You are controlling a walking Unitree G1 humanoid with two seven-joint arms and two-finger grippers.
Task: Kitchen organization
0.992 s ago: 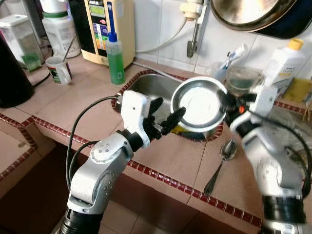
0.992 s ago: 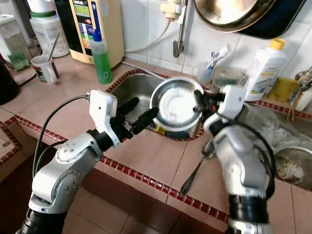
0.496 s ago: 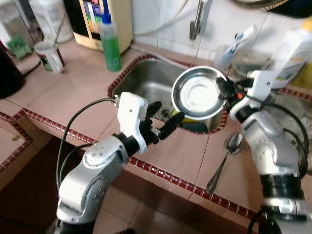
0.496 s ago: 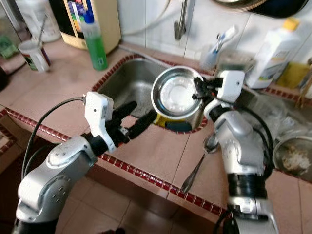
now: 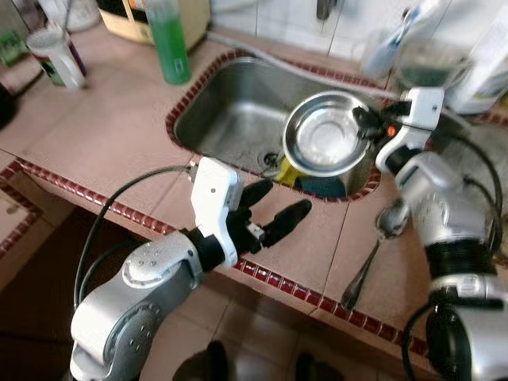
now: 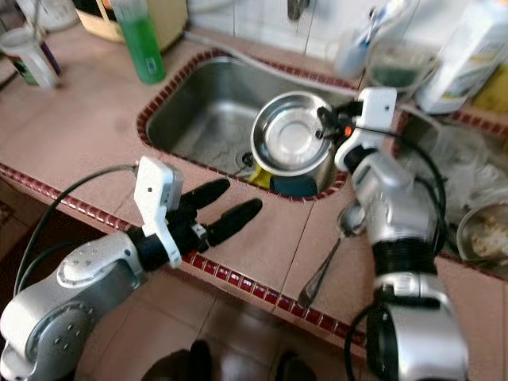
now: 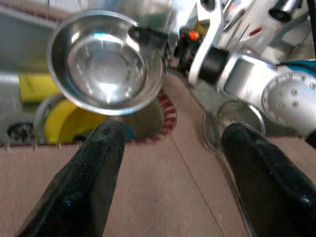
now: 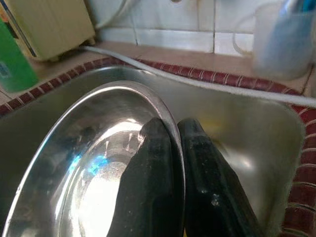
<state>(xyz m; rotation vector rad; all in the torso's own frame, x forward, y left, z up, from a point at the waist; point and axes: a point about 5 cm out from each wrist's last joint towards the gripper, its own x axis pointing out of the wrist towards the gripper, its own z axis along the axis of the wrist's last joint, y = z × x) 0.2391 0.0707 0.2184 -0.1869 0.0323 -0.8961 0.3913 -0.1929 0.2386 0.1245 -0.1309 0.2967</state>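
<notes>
Right gripper (image 8: 173, 148) pinching steel bowl (image 5: 324, 143) rim above sink (image 5: 230, 119); left gripper (image 5: 274, 208) spread, empty, at counter's front edge; spoon (image 5: 373, 254) nearby right.

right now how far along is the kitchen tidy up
Early on. In hand: the right gripper pinches the rim of the steel bowl, held over the sink. The left gripper is open over the counter. Left: the spoon on the counter and the items in the sink.
</notes>
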